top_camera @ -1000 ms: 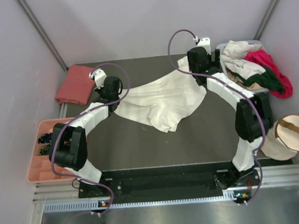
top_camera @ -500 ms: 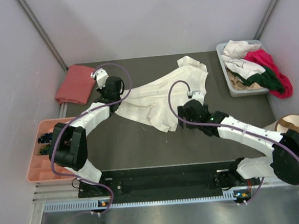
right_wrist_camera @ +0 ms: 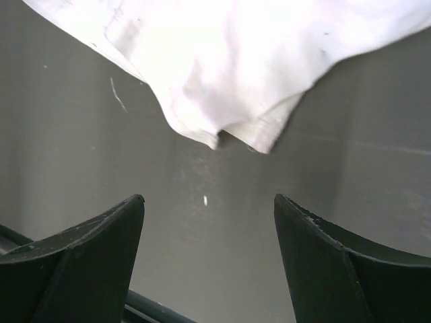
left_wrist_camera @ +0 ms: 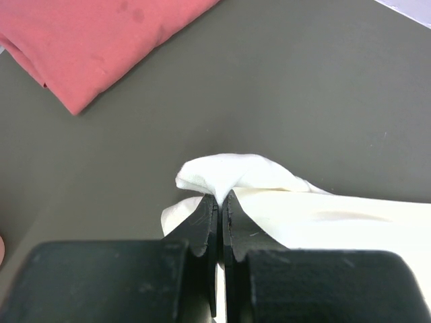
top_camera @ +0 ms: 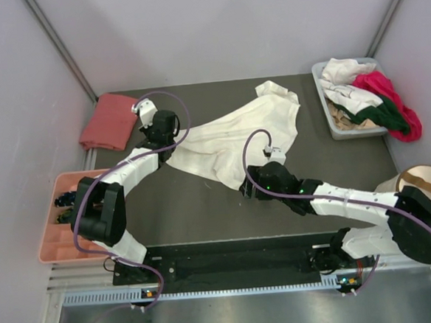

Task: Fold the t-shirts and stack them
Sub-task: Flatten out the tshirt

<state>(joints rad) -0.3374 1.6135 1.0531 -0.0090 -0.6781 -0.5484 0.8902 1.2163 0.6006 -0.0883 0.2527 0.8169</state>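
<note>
The left arm (top_camera: 131, 167) is bent at the elbow. Its left pincer (left_wrist_camera: 221, 195) is pressed together on a fold at the left edge of the cream-white t-shirt (top_camera: 236, 134), which lies spread across the desk (top_camera: 196, 200). The right arm (top_camera: 351, 202) extends low and leftward. Its right pincer (right_wrist_camera: 207, 198) is spread, just short of the shirt's near corner.

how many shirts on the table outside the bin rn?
2. Cream-white shirt spread mid-table, one corner pinched in the left gripper; salmon-pink shirt folded at the far-left corner. More are heaped in the grey bin, some likely hidden.
</note>
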